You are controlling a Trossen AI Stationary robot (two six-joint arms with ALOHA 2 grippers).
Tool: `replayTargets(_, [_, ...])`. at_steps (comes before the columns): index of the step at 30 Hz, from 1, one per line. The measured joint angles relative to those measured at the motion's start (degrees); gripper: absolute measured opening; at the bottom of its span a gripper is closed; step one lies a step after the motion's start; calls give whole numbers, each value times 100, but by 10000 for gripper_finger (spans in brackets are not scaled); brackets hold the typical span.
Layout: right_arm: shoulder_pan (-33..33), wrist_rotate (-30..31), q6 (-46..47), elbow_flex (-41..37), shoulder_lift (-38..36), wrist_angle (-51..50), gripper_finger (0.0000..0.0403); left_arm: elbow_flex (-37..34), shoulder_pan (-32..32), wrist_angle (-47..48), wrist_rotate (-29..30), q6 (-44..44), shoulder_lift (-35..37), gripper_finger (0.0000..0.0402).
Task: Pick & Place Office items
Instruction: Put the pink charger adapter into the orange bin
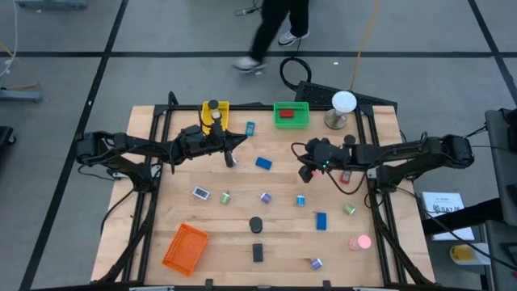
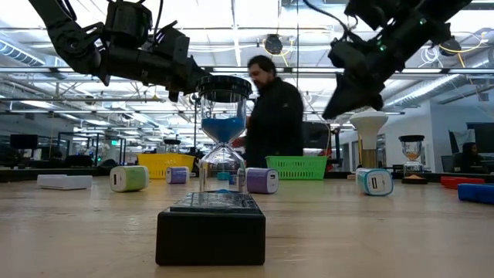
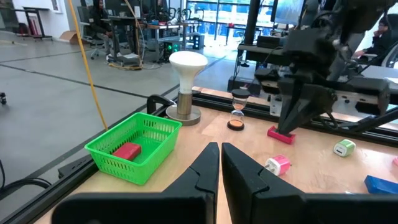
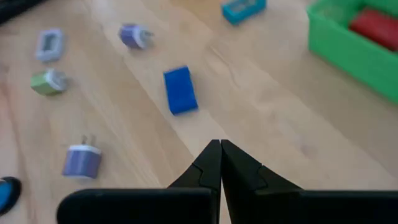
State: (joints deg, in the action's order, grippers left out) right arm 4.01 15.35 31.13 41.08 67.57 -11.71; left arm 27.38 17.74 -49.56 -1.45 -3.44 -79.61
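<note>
1. Wooden counter (image 1: 242,206) carries three slatted baskets: a yellow basket (image 1: 220,109) behind the left jaws, a green basket (image 1: 292,115) between the two arms toward the back, and an orange basket (image 1: 185,246) well in front of the left jaws.
2. Both arms hang above the counter with nothing held. The left gripper (image 1: 232,159) has its jaws closed together, as does the right gripper (image 1: 305,172).
3. Two blue blocks show on the bare wood: one blue block (image 1: 263,163) lies between the two sets of jaws, the other blue block (image 1: 321,220) in front of the right jaws.
4. Two red pieces: a red block (image 1: 286,114) inside the green basket, and a red piece (image 1: 345,177) just beside the right jaws, partly under the arm.
5. Small plug-like clips (image 1: 225,196) number about seven, scattered in front of both jaws; their colours run purple, green and cyan.
6. One black-topped hourglass (image 1: 256,224) and one black block (image 1: 258,252) sit well in front, between the two arms.
7. One pink round piece (image 1: 360,241) lies far in front of the right jaws.
8. One white ball on a grey stand (image 1: 342,106) stands behind the right jaws.
9. Contents of the yellow basket are hard to make out. A person (image 1: 275,28) walks on the floor beyond the counter, cut off at the frame's edge.
</note>
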Motion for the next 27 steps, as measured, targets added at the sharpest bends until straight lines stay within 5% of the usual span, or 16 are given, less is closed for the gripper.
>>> replayTargets(12, [-71, -174, 470, 235, 781, -48, 15, 0, 0, 0, 0, 2, 0, 19])
replayTargets(27, [-1077, -26, 434, 706, 798, -1309, 37, 0, 0, -2, 0, 2, 0, 19])
